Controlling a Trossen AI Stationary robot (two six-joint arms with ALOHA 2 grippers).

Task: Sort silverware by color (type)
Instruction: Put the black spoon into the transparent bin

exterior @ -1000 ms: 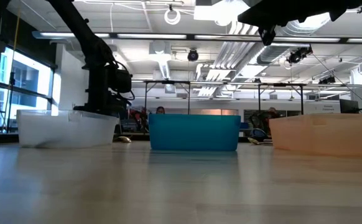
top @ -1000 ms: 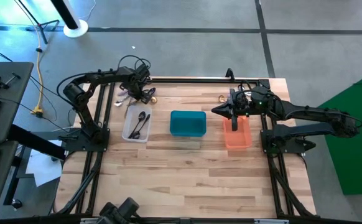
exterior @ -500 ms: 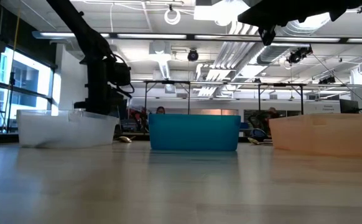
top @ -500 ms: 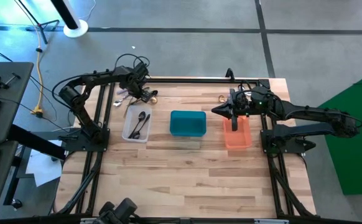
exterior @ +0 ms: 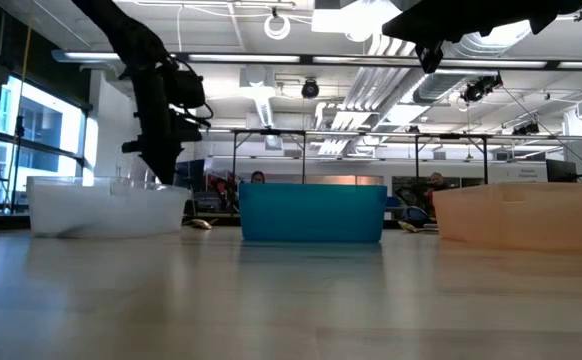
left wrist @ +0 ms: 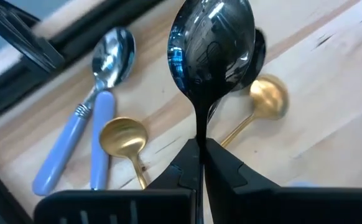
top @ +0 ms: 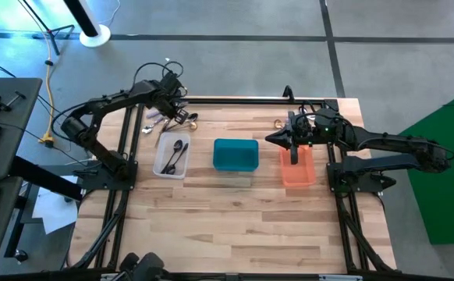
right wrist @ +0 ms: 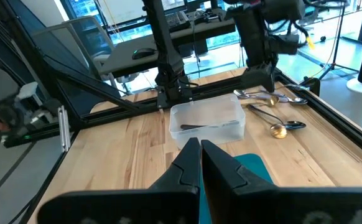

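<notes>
High view: left gripper (top: pixel 175 110) sits over the back-left bench (top: pixel 235 226) corner, fingers clamped on a glossy black spoon (left wrist: pixel 211 46), lifted off the wood. Under it lie loose silverware: two gold spoons (left wrist: pixel 124 137), two blue-handled pieces, another black spoon; some handles are partly hidden in the wrist view. Clear bin (top: pixel 172 154) beside them holds two dark spoons (top: pixel 176 156). Teal bin (top: pixel 235 154) is mid-bench, orange bin (top: pixel 298 168) to its right. Right gripper (top: pixel 274 139) hovers between the teal and orange bins, fingers together, empty. Low view hides bin contents.
</notes>
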